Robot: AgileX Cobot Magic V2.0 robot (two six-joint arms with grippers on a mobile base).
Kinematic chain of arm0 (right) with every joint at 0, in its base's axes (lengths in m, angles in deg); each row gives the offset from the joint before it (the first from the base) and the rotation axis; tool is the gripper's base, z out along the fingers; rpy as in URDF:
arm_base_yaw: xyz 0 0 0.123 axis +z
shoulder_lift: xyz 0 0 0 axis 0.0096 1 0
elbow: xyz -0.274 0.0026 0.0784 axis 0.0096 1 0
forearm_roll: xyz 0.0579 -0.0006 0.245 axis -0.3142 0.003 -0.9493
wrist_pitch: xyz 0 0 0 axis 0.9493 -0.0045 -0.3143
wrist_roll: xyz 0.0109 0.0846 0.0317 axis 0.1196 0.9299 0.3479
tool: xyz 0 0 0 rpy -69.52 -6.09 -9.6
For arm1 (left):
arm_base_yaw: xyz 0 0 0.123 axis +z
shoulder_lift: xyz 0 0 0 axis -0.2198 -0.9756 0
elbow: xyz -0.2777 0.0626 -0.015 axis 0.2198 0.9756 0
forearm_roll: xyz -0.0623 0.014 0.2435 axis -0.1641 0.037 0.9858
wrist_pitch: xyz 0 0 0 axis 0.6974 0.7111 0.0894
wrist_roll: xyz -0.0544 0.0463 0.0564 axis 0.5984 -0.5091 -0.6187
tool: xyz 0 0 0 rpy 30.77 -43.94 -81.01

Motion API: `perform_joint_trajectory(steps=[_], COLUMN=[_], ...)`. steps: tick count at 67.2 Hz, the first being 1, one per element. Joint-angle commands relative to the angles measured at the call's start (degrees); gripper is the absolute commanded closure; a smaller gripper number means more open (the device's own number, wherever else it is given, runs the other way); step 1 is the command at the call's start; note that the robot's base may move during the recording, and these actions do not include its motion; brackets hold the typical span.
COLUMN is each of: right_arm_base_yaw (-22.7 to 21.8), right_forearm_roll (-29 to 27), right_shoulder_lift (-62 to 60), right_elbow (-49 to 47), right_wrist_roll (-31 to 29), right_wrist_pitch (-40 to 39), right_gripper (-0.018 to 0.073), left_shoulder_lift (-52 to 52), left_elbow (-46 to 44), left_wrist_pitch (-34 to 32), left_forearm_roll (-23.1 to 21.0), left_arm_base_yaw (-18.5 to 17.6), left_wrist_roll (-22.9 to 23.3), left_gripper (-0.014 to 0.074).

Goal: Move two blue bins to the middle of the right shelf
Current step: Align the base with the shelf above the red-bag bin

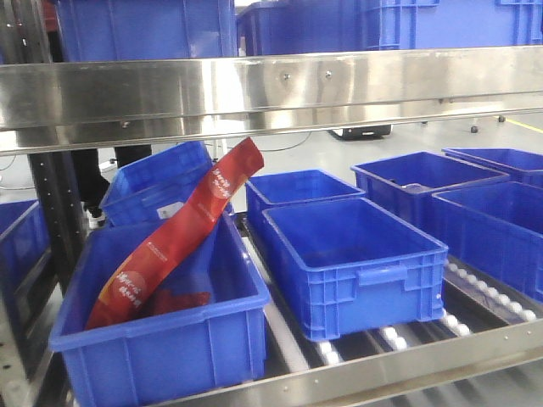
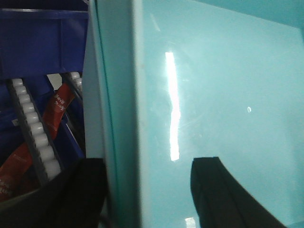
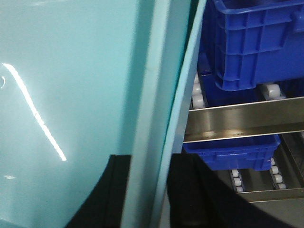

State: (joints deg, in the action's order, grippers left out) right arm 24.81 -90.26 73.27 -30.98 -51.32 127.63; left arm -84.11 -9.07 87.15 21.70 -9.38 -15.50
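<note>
**Blue bins on the roller shelf; both end effectors hard against a pale panel**

In the front view, a blue bin (image 1: 352, 259) is seen resting on the white rollers (image 1: 462, 326) of the shelf, just beside a second blue bin (image 1: 161, 318) in which a long red packet (image 1: 174, 242) is leaned at a tilt. More bins are set behind and to the right, and a steel rail (image 1: 271, 89) is run across the top.

The left end effector (image 2: 147, 190) is shown only as dark shapes at the bottom of its wrist view, with a glossy turquoise panel (image 2: 213, 95) filling the frame ahead of it; how far it is opened cannot be told. To its left, rollers and a piece of red packet are glimpsed.

The right end effector (image 3: 142, 194) is likewise seen as dark shapes (possibly its fingers), its opening not readable. To its right, a blue bin on rollers above a steel bar is visible.
</note>
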Motion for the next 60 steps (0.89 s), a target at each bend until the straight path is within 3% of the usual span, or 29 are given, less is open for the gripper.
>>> perform_joint_trajectory(steps=[1,60], right_arm_base_yaw=[-0.74,-0.74], right_forearm_roll=[4.35,4.35], right_shoulder_lift=[-0.85,-0.85], right_elbow=[-0.89,-0.89], right_wrist_roll=[-0.66,-0.66], right_wrist_pitch=[-4.29,-4.29], right_gripper=[0.0718,0.0718], left_shoulder_lift=[1.38,1.38], left_elbow=[-0.99,-0.99], left_wrist_pitch=[-3.30,-3.30], left_forearm_roll=[0.74,0.74], left_arm_base_yaw=[0.18,0.18], left_wrist_roll=[-2.32,-2.32], left_gripper=[0.0707,0.0707])
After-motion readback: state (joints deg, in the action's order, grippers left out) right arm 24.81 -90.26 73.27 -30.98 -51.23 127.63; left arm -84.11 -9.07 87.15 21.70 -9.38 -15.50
